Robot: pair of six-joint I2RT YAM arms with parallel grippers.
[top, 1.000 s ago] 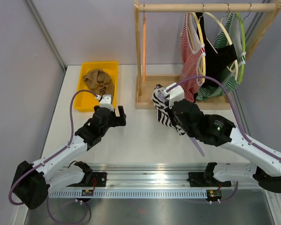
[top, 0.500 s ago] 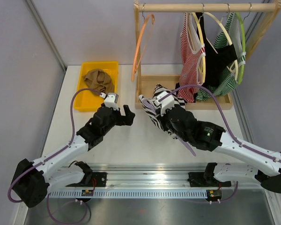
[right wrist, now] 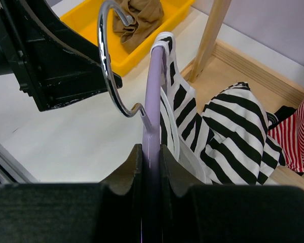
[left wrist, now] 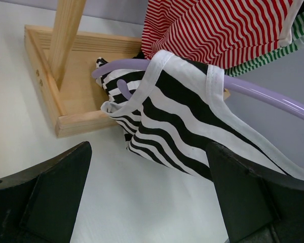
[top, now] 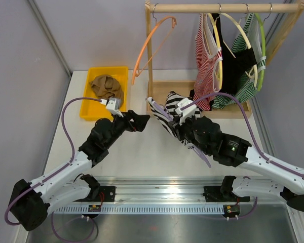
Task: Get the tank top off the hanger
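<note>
Right tool (right wrist: 151, 152) is clamping the hanger (right wrist: 153, 96), tank top (left wrist: 178, 119) hanging on it low over the bench (left wrist: 15, 91); left tool (left wrist: 152, 202) is gaping wide beside the fabric. Looks like the grasp step: left needs closing on a strap (left wrist: 214, 83), then pulling it off the hanger

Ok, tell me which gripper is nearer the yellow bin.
Left. The left gripper, open, is just off the near right corner of the yellow bin. The right gripper, shut on the purple hanger, is farther right, by the wooden rack base.

Black-white striped tank top (left wrist: 185, 114); lilac hanger (right wrist: 153, 101); yellow bin (top: 99, 71).
</note>
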